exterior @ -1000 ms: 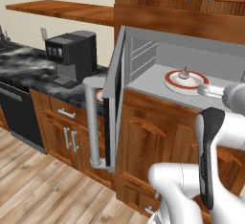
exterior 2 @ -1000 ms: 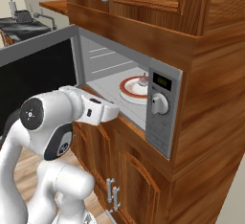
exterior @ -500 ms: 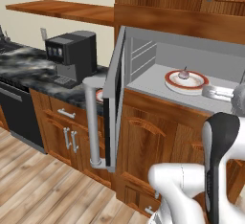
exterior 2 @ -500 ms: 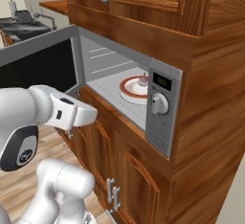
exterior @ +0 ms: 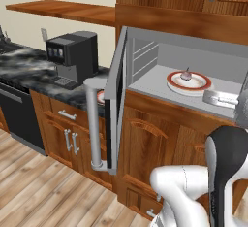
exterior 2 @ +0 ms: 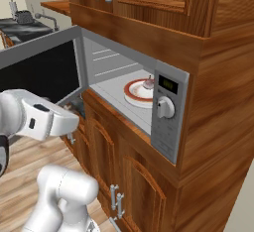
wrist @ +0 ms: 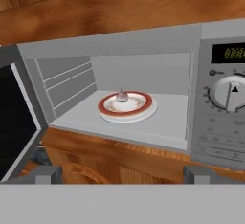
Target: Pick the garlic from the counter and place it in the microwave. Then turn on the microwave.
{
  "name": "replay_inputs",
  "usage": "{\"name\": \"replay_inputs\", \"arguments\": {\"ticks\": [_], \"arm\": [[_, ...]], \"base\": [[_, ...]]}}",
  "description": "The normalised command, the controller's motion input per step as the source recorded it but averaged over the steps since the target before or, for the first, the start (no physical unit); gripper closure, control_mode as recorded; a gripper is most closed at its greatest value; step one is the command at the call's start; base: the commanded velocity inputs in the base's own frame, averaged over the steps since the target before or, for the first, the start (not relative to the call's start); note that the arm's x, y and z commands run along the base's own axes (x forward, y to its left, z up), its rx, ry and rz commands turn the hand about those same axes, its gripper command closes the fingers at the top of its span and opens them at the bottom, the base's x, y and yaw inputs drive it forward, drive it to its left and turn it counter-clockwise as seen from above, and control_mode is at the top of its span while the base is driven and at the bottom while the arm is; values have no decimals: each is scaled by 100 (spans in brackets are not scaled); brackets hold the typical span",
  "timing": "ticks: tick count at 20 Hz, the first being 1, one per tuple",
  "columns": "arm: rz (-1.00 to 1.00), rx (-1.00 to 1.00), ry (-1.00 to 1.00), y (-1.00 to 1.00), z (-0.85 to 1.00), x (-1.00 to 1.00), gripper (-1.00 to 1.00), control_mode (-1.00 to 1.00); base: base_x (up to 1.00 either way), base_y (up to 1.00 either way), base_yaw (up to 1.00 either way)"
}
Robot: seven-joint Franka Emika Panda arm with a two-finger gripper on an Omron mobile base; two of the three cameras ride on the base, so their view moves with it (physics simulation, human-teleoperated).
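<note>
garlic (wrist: 122,95): sitting on the red-rimmed plate (wrist: 143,108) inside the microwave (wrist: 143,50) | microwave door (exterior: 115,100): swung wide open | gripper (wrist: 122,174): jaws spread wide, holding nothing, out in front of the opening, clear of the plate | knob (wrist: 228,93): just right of the cavity, untouched

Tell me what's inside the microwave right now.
Inside the open microwave, a red-rimmed plate sits on the grey floor with the garlic resting on it, stem up. The plate's surface directly beneath the garlic is covered. The gripper is outside, open and empty.
</note>
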Motion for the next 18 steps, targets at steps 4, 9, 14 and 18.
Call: {"name": "replay_inputs", "arguments": {"ticks": [4, 9, 14, 18], "arm": [[0, -3, -8, 32, 0, -41, -100, -100], [0, -2, -5, 33, 0, -34, -100, -100], [0, -1, -4, 36, -1, -34, -100, -100], [0, -3, -5, 29, -9, -27, -100, -100]], "base": [[0, 0, 0], [0, 0, 0], [0, 0, 0], [0, 0, 0]]}}
